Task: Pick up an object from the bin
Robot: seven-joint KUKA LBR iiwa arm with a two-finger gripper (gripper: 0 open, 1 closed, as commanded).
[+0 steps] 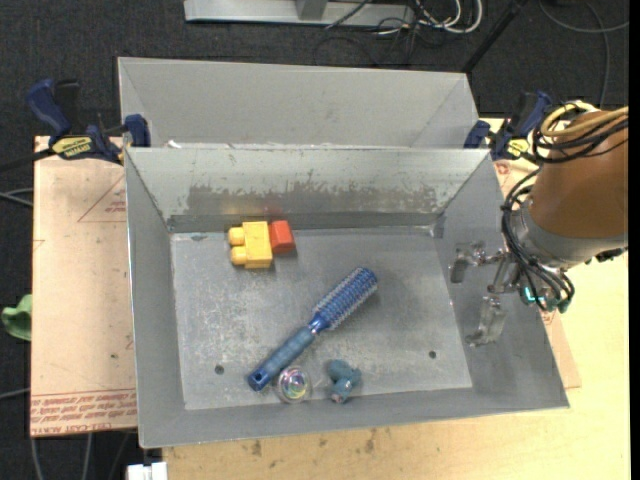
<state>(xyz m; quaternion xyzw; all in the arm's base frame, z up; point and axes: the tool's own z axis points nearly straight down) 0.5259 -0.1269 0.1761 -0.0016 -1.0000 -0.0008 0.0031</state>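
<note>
Though bristly, slim blue plastic hairbrush point(315, 328).

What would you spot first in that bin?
The long blue hairbrush lying slantwise across the middle of the bin. Next, the yellow and red toy blocks by the back wall, and the robot's gripper over the right side.
</note>
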